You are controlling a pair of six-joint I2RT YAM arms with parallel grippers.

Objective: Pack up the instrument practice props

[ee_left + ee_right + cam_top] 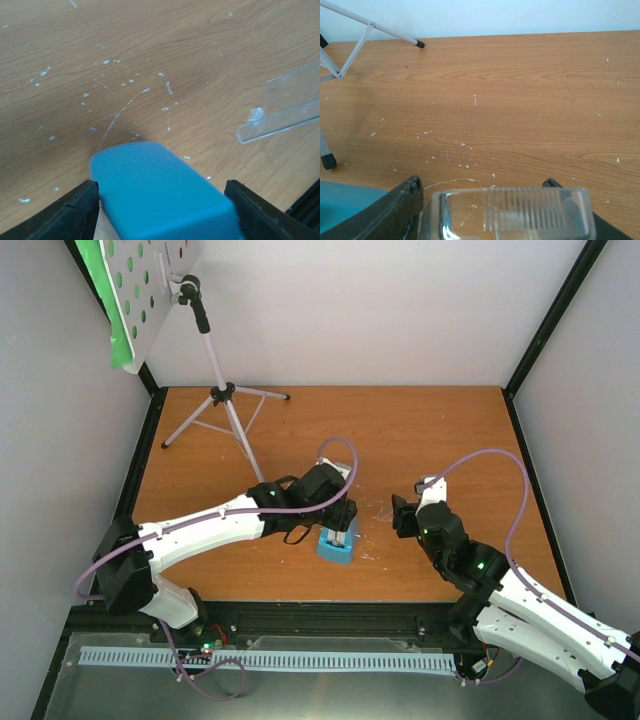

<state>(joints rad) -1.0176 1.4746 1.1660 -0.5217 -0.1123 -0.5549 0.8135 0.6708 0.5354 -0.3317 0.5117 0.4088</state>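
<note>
One stand, one metronome, one green sheet, one clear cover.

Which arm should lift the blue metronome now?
Left. The left gripper straddles the blue metronome, a finger on each side. The right gripper sits apart to its right and is holding a clear plastic piece.

I have open tabletop across the upper right of the frame. The music stand blocks the upper left, while the metronome and a clear plastic piece crowd the centre.
</note>
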